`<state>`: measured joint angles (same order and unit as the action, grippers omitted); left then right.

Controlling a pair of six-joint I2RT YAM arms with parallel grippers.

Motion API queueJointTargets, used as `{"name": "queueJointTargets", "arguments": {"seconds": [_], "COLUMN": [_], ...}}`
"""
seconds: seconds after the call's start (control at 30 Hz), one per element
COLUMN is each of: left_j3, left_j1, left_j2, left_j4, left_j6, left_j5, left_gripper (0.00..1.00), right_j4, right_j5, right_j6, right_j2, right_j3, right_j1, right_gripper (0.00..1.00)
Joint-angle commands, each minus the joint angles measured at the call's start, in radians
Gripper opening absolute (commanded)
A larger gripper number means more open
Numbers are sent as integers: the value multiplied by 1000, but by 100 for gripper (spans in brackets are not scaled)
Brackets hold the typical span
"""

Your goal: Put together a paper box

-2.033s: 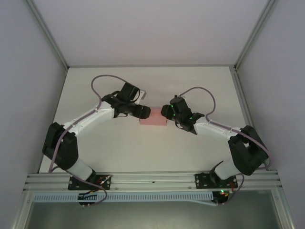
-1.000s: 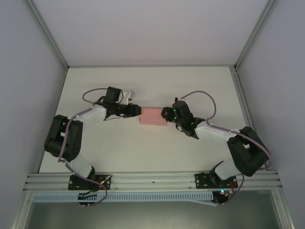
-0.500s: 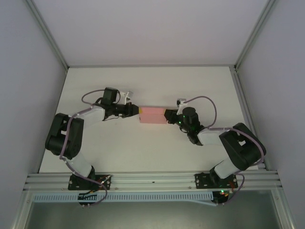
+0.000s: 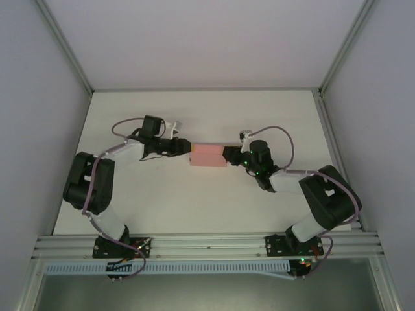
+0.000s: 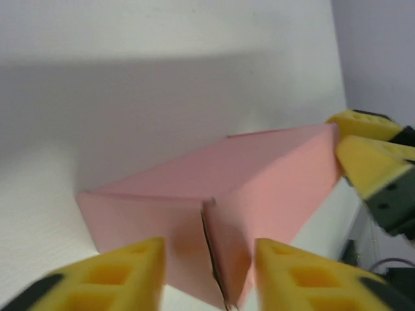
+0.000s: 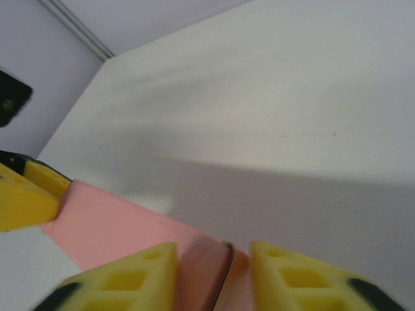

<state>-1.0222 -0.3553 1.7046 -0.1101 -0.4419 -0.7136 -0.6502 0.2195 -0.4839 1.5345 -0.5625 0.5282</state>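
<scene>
The pink paper box [image 4: 208, 156] lay flat on the white table [image 4: 194, 214], near its middle, with its long side running from left to right between the two arms. The left arm [image 4: 126, 154] reached to the left end of the box and the right arm [image 4: 292, 178] reached to its right end. In the left wrist view the left jaws stood released, their yellow fingers [image 5: 117, 278] apart just before the box end, where a seam [image 5: 209, 253] ran down the card. The box end was wider than the gap between them. In the right wrist view the right jaws were also parted, and the other end of the box [image 6: 110, 223] came between their fingers [image 6: 305, 275]. The view there was very close, so I could not tell if the fingers touched the card.
</scene>
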Motion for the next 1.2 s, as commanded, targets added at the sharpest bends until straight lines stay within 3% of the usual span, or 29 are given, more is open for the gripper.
{"name": "queueJointTargets", "arguments": {"seconds": [0.0, 0.07, 0.13, 0.17, 0.2, 0.23, 0.3, 0.47, 0.63, 0.73, 0.9, 1.07, 1.17], "left_j3": [-81, -110, -141, -156, -175, -195, -235, -257, -88, 29, 89, 112, 113], "left_j1": [-1, -1, 0, -1, 0, 0, -1, -1, 1, 8, 44, 56, 58], "left_j2": [4, -13, -37, -50, -64, -77, -111, -258, -477, -581, -659, -692, -695], "left_j4": [-87, -108, -131, -141, -156, -170, -191, -150, 65, 166, 115, 100, 98], "left_j6": [47, 62, 73, 85, 95, 105, 134, 160, 212, 325, 333, 340, 341], "left_j5": [107, 145, 198, 221, 251, 280, 350, 687, 1018, 1066, 1121, 1117, 1106], "left_gripper": [49, 60, 79, 83, 98, 100, 100, 100, 100, 100, 100, 100, 100], "right_j4": [316, 389, 448, 468, 487, 499, 524, 581, 670, 704, 916, 1270, 1386], "right_j5": [-9, -38, -58, -68, -78, -83, -70, 47, 117, 180, 311, 113, -65], "right_j6": [3, -2, -1, 2, 4, 10, 28, 175, 333, 446, 780, 1137, 1234], "right_j2": [-39, -62, -81, -89, -97, -104, -116, -132, -121, -103, -34, 101, 212], "right_j3": [-76, -121, -162, -179, -200, -216, -257, -364, -482, -539, -669, -873, -972], "right_j1": [5, 6, 5, 5, 5, 3, 0, -4, -3, -1, 34, 168, 231], "right_gripper": [50, 60, 64, 67, 72, 80, 99, 100, 100, 100, 100, 100, 100]}}
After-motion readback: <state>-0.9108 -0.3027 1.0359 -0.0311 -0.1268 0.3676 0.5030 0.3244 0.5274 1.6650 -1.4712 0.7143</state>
